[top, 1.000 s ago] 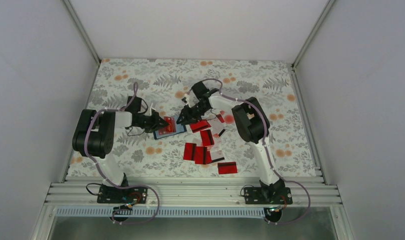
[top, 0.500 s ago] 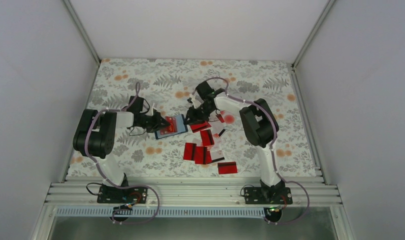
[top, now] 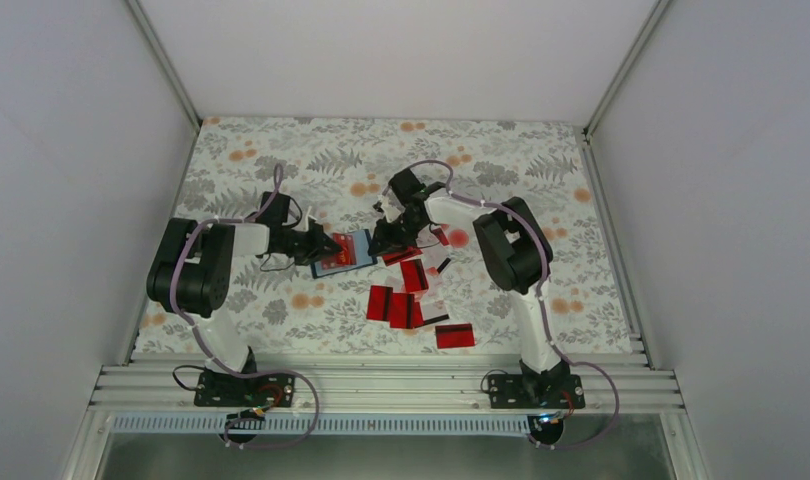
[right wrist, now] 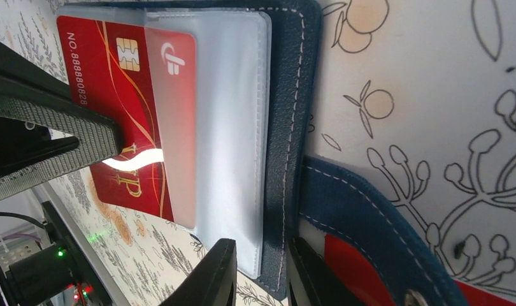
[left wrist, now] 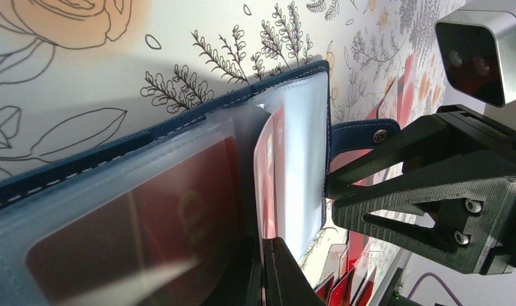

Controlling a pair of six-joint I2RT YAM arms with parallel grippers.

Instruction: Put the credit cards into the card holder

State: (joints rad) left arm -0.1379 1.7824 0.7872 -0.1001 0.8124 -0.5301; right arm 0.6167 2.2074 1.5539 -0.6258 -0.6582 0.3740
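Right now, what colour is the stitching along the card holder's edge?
White stitching on the dark navy card holder, clearest in the right wrist view.

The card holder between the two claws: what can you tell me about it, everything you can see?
The card holder is a navy folding wallet with pale stitching, lying open on the floral tablecloth. Frosted plastic sleeves fill it; a red card sits partly inside one. A strap with a metal snap sticks out from one edge. The shut left gripper sits at the card's exposed end; the right gripper has its jaws astride the holder's edge.
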